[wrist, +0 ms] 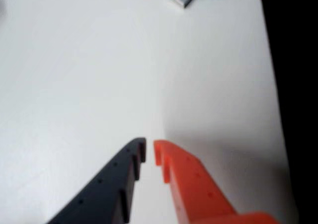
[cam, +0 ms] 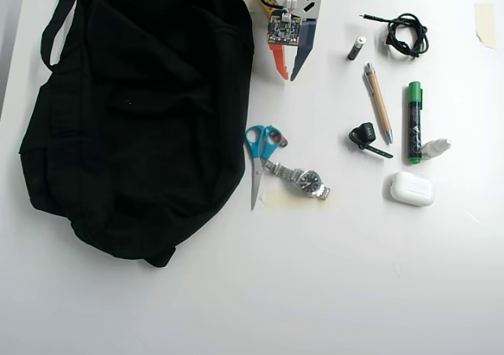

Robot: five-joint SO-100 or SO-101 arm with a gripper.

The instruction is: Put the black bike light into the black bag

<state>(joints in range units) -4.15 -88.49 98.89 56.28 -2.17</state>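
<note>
White worktop [cam: 331, 292] fills both views, nearly bare in the wrist view but crowded with things in the overhead one. Seen from overhead, your claw [cam: 287, 78] comes in from the top edge near the middle, with one orange finger and one dark finger pointing down the picture. The tips sit close together with only a thin gap between them — nearly closed, and holding nothing. In the wrist view the same claw [wrist: 149, 152] hangs over plain white surface, dark finger on the left, orange on the right.

The black bike light [cam: 364, 137] lies on the worktop to the right of the claw and farther down the overhead picture, well apart from the fingertips. It is a small rounded black body with a thin strap tail stretching to its right. A wooden pen [cam: 377, 103] lies just beside it, and a green marker [cam: 414, 122] lies beyond that.

The black bag [cam: 134, 119] — by far the largest thing — sprawls over the left half of the overhead view, its right edge just beside the claw. Blue-handled scissors [cam: 261, 157] and a steel wristwatch [cam: 303, 179] lie below the claw, between bag and light.
</note>
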